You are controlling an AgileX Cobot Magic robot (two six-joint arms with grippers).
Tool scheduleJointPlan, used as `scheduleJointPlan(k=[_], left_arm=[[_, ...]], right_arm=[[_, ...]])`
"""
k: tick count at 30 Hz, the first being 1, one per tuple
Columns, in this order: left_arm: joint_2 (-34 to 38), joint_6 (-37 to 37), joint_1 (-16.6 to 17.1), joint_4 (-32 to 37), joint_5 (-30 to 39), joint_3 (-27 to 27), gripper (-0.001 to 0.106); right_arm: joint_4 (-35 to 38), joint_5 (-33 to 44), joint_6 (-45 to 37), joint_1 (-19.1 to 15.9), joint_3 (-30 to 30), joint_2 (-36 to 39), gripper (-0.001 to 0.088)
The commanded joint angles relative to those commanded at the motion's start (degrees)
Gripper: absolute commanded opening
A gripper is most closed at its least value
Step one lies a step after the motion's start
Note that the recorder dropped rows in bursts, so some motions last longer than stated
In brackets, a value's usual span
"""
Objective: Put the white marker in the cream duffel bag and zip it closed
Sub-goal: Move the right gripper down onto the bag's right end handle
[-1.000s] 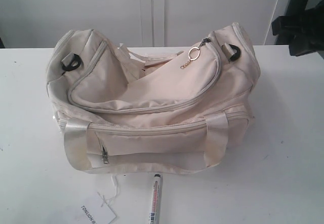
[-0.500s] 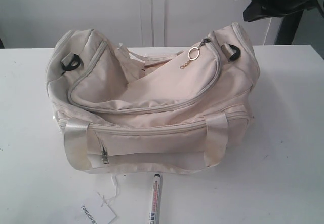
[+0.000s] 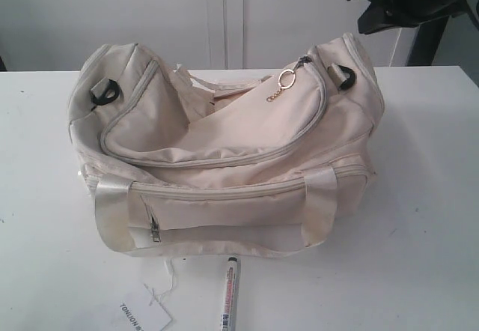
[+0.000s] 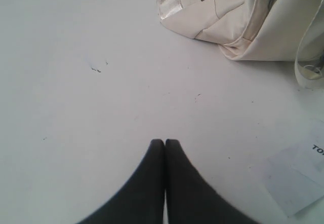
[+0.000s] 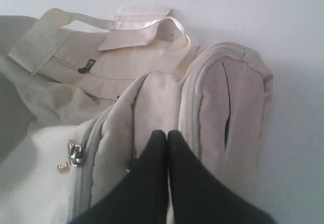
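Note:
The cream duffel bag [image 3: 224,151] lies across the middle of the white table, its top flap sagging. Its gold ring zip pull [image 3: 287,79] hangs at the flap's right end. The white marker [image 3: 229,293], black cap toward the bag, lies on the table just in front of it. My right arm [image 3: 408,1] hangs above the bag's right end. In the right wrist view my right gripper [image 5: 167,133] is shut and empty over that end of the bag [image 5: 223,107], near the zip slider [image 5: 76,155]. My left gripper [image 4: 164,142] is shut and empty over bare table, apart from the bag [image 4: 238,26].
A white paper tag [image 3: 144,316] with black print lies on its string at the front left, beside the marker; it also shows in the left wrist view as the tag [image 4: 298,178]. The table [image 3: 426,219] runs wide on both sides of the bag. A white wall stands behind.
The right arm swung up and to the left from the right edge to above the bag's right end, then held almost still. Bag, marker and tag have not moved.

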Motion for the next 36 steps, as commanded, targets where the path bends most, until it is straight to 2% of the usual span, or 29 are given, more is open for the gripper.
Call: scheduleJointPlan(k=[5, 16, 23, 29, 36], left_arm=[[0.00, 0.00, 0.00, 0.00, 0.00, 0.00, 0.000], [0.00, 0.00, 0.00, 0.00, 0.00, 0.00, 0.000], [0.00, 0.00, 0.00, 0.00, 0.00, 0.00, 0.000], [0.00, 0.00, 0.00, 0.00, 0.00, 0.00, 0.000], [0.00, 0.00, 0.00, 0.00, 0.00, 0.00, 0.000]], right_arm=[[-0.22, 2.93, 0.00, 0.00, 0.00, 0.00, 0.0000], [-0.57, 3.78, 0.00, 0.00, 0.00, 0.00, 0.0000], [-4.38, 4.21, 0.00, 0.00, 0.00, 0.00, 0.0000], [-4.49, 3.95, 0.00, 0.00, 0.00, -0.11, 0.0000], [-4.49, 4.46, 0.10, 0.00, -3.75, 0.25, 0.0000]])
